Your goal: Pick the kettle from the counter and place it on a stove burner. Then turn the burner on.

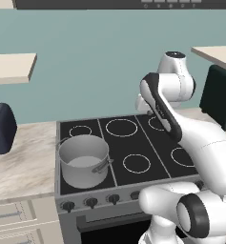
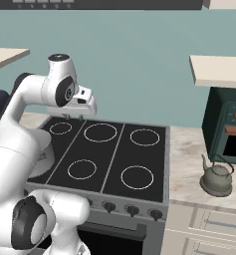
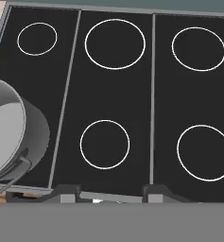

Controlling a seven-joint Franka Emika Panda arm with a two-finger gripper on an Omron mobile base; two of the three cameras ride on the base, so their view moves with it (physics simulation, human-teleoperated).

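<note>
I see the squat grey-green kettle (image 2: 216, 178) upright on the counter (image 2: 189, 159) near its front edge, right of the cooktop, well apart from the bare white-ringed burner (image 2: 137, 178).

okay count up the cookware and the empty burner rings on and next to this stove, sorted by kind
Kettles: 1, the kettle on the counter.
Pots: 1, the pot on the stove.
Empty burner rings: 5, such as the ring.
Total: 7.

Glossy white rounded arm (image 1: 200, 138) segments with dark joint bands.
</note>
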